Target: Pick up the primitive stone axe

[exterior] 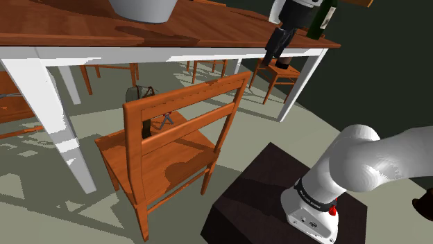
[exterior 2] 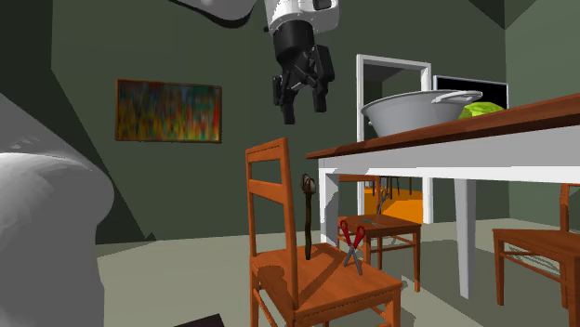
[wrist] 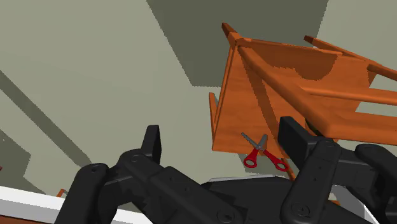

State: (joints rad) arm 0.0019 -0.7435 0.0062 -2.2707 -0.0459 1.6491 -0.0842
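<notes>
Gripper hangs wide open over the chair; axe looks stiff, top-heavy, so I'd grab the handle near its head

An orange-brown wooden chair with a slatted back stands on the grey-green floor, just beside a long table with a red-brown wooden top and white legs. On the chair's seat is a pair of red-handled scissors with grey blades, open in a cross. The table carries a wide grey bowl and, behind it, something leafy and green. A dark green bottle stands near one table corner. A colourful framed painting hangs on the dark green wall.
</notes>
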